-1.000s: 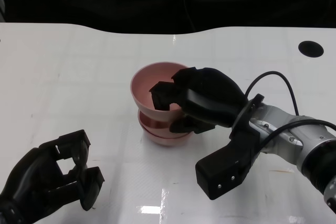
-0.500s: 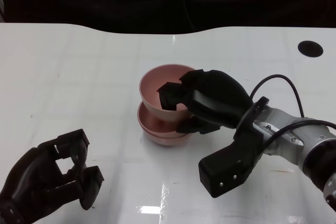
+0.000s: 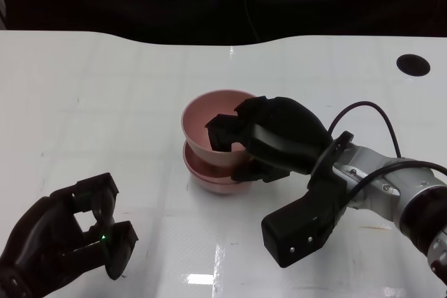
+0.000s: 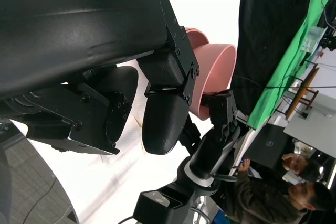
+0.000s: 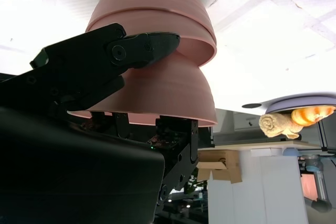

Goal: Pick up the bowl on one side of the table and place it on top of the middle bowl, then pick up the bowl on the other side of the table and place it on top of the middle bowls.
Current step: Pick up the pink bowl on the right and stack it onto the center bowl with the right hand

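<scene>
Gripped at its near rim by the right hand [image 3: 262, 137], the top pink plastic bowl [image 3: 216, 120]; shifted lower and more level over the stacked pink bowls [image 3: 213, 172] mid-counter [image 3: 105, 88]. Nearly nested, release likely next. Empty, fingers loosely curled apart: left hand [image 3: 66, 239].

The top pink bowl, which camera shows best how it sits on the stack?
The right wrist view: the top pink bowl shows side-on, gripped by the right hand, tilted over the lower bowls. The head view shows its rim from above; the left wrist view only part of it.
</scene>
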Robot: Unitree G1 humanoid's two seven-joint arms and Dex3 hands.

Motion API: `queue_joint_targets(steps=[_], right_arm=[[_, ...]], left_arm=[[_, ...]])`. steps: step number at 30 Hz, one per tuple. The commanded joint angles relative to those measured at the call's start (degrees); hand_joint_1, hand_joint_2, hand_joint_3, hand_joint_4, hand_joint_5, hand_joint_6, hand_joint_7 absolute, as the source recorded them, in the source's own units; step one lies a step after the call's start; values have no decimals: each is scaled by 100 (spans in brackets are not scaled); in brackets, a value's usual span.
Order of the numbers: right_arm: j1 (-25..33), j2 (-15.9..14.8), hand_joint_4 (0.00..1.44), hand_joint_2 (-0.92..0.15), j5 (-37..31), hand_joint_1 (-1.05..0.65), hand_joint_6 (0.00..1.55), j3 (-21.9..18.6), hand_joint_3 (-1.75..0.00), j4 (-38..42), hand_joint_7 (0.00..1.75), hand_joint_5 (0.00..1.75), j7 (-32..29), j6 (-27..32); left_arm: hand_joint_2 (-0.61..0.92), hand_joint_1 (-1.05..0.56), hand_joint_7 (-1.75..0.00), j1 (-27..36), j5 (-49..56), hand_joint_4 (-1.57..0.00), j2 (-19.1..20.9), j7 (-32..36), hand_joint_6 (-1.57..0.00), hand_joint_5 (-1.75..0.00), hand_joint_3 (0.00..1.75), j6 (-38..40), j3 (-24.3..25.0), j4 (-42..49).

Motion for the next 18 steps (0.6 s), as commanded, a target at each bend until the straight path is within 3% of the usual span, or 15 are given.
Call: queue_joint_targets(steps=[1,6,8,16,18], right_arm=[[-133,-15,83,-88,2,-26,69,48,-28,-6,147,175,63,22],[-117,10,83,-89,-21,-26,68,99,-22,21,149,175,32,49],[-114,22,83,-90,-28,-26,71,112,-17,34,138,175,28,64],[-158,107,83,-92,24,-27,75,94,-14,212,124,175,123,76],[-167,118,83,-92,12,-26,73,98,-14,258,136,175,70,63]], left_arm=[[92,25,-175,44,57,-112,68,-43,-94,-175,146,-58,0,-36],[92,26,-175,51,78,-111,77,-77,-93,-175,149,-98,-19,-47],[92,26,-175,53,97,-111,72,-74,-93,-175,150,-120,-23,-51],[91,26,-175,2,-5,-116,67,-170,-98,-175,154,-75,22,40],[92,26,-175,10,11,-116,60,-140,-98,-175,154,-79,20,24]])
